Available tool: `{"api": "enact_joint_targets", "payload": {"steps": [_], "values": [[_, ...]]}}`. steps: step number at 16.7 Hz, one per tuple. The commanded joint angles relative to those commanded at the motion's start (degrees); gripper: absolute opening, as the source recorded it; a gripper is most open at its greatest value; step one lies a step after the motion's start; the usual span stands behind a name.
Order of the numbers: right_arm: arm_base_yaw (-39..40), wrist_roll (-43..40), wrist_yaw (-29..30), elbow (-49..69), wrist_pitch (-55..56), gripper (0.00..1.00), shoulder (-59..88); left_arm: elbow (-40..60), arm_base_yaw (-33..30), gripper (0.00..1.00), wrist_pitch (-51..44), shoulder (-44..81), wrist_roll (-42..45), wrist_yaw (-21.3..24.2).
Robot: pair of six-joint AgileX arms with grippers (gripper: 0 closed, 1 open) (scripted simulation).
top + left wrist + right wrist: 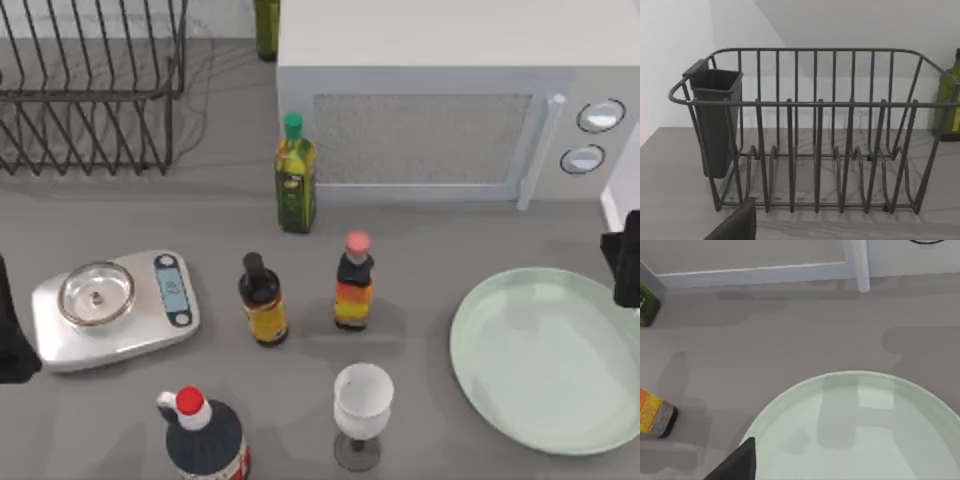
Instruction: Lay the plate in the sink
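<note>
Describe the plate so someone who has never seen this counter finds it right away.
Start at the white microwave at the back of the grey counter, then come forward toward the right edge. The plate lies flat there, just right of the white goblet. It is round, pale mint green, plain, far wider than any bottle.

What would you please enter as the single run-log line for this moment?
stage: plate not yet grasped | large round pale mint-green plate: flat on grey counter, right side | right gripper: beside plate's far right rim | left arm: parked, left edge
</note>
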Motion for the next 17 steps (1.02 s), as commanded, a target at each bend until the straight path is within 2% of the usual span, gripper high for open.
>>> {"api": "enact_joint_targets", "payload": {"steps": [9,13,17], "values": [[14.9,15.3,0.0,33.3,-25.9,1.0,47.4,0.0,0.0,1.0,0.0,0.0,0.0,0.0],[18.0,18.4,0.0,40.1,-31.3,1.0,56.6,0.0,0.0,1.0,0.0,0.0,0.0,0.0],[18.3,18.8,0.0,40.8,-31.8,1.0,57.6,0.0,0.0,1.0,0.0,0.0,0.0,0.0]]}}
